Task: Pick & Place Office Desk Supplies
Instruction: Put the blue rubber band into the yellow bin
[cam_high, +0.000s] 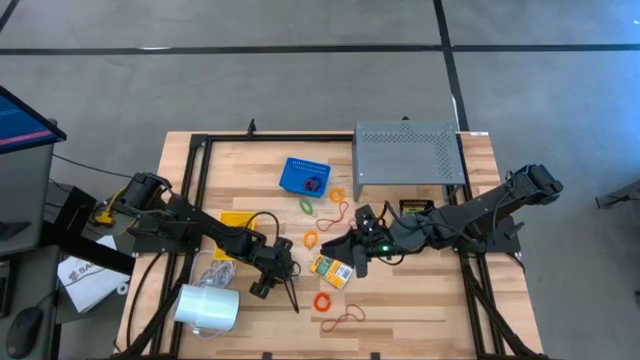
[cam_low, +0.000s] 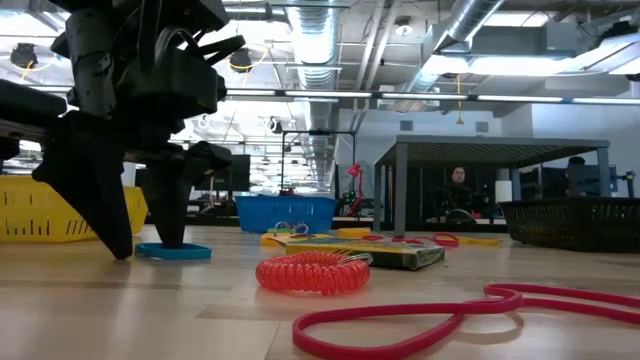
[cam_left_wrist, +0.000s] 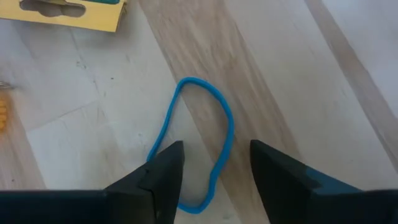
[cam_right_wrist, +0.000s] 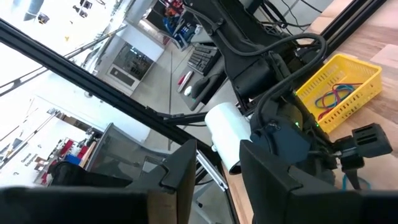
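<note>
1. Below the centre of the high view, the left gripper (cam_high: 283, 283) points down at the wooden table (cam_high: 420, 315), its fingers parted by a moderate gap with one end of a blue rubber band between them.
2. Seen from the left wrist, the two dark fingers (cam_left_wrist: 163, 177) stand on either side of one end of a blue rubber band (cam_left_wrist: 204, 134) that lies flat on the wood; whether they touch it I cannot tell.
3. At the left of the low view, the same fingertips reach the table, one of them right at the blue band (cam_low: 173, 251).
4. Right of centre in the high view, the right gripper (cam_high: 357, 262) hangs over the table, just beside a yellow-green crayon box (cam_high: 331, 270); its fingers (cam_right_wrist: 180, 163) show a narrow gap and hold nothing.
5. Near the middle of the high view lie loose bands: an orange coil (cam_high: 322, 301), a green one (cam_high: 306, 206) and a brown loop (cam_high: 343, 317) toward the lower edge.
6. Toward the upper middle sits a blue basket (cam_high: 304, 175), and a yellow basket (cam_high: 238, 221) lies to the left of centre.
7. Upper right of the table stands a grey perforated shelf (cam_high: 405, 152).
8. At the lower left of the table lies a white cylinder (cam_high: 207, 308).
</note>
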